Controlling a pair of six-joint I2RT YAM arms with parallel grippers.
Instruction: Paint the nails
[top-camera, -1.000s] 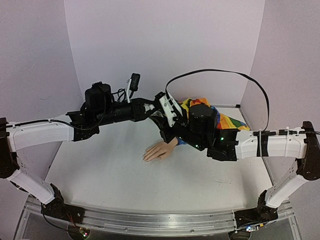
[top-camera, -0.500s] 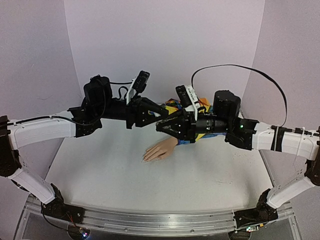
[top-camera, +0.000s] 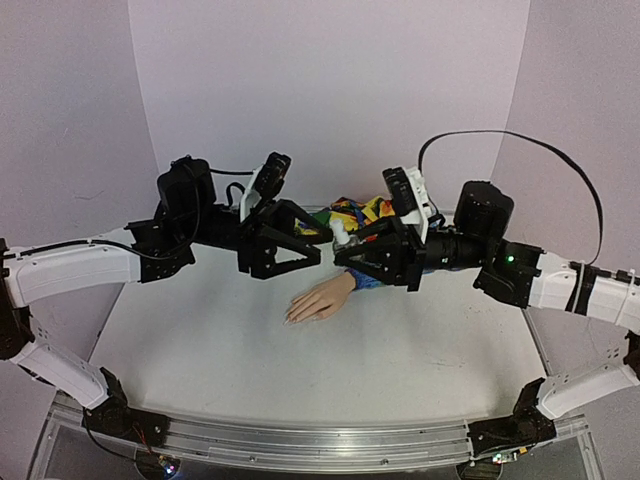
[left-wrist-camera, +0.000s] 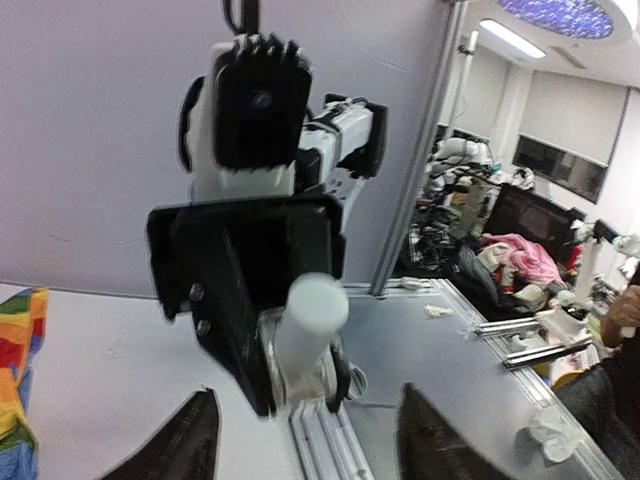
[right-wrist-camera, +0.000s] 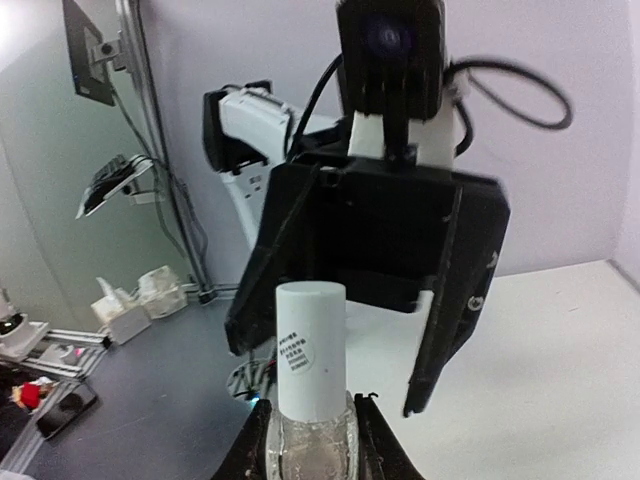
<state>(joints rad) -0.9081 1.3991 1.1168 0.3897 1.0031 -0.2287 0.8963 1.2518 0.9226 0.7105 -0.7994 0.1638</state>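
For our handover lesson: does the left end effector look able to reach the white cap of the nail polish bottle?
Probably yes: the left end effector is open, the white cap of the nail polish bottle points at it, with nothing between.

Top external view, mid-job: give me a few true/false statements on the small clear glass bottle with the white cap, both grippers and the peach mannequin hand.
1. The right gripper holds the small clear glass bottle. True.
2. The left gripper is shut on the white cap. False: its fingers are spread open, apart from the cap.
3. The peach mannequin hand lies palm-down on the white table, nearer than both grippers. True.
4. The cap is off the bottle. False: it sits on the bottle's neck.
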